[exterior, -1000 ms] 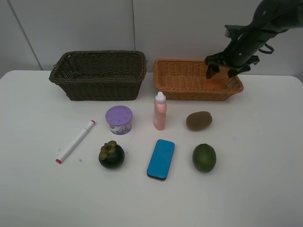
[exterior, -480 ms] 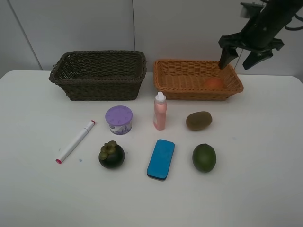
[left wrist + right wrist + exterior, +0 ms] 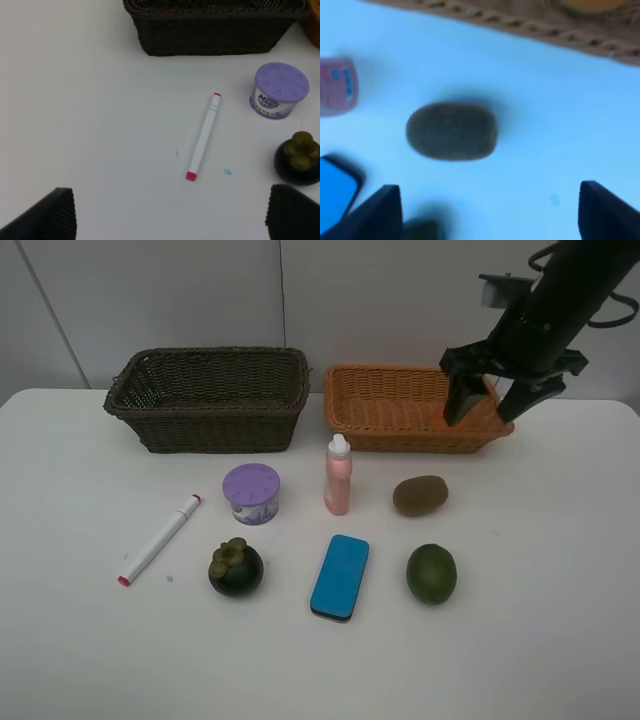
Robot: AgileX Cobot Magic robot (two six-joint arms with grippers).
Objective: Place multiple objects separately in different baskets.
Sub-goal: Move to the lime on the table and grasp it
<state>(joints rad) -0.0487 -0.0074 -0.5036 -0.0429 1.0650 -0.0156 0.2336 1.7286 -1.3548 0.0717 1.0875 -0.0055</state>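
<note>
Black right gripper [image 3: 493, 400]: jaws apart, nothing between them, hanging over the right end of the tan wicker basket [image 3: 390, 405]; its wrist camera looks down on the kiwi.
Orange-red fruit [image 3: 592, 4]: lying inside that tan basket, hidden behind the fingers from the high camera.
Basket rim risk: a finger dropping low catches the wicker and drags or tips the shallow basket, and the fruit rolls out.
Kiwi [image 3: 420, 495]: on the white table [image 3: 560, 590], just in front of the tan basket, and it looks like the next pick.
Kiwi risk: it is rounded and fuzzy, so an off-centre squeeze squirts it sideways toward the lime [image 3: 431, 573] or the bottle.
Pink bottle [image 3: 338, 478]: upright, narrow, near the kiwi; one nudge topples it onto the blue flat block [image 3: 340, 576].
Left gripper [image 3: 172, 220]: jaws wide, holding nothing, high above the table, well away from the white marker [image 3: 203, 136].
Marker risk: thin and lying flat, so the fingertips may scrape the table or roll it away.
Dark brown basket [image 3: 205, 400]: nothing visible inside it; the purple-lidded tub [image 3: 251, 493] and mangosteen [image 3: 236, 568] wait in front.
</note>
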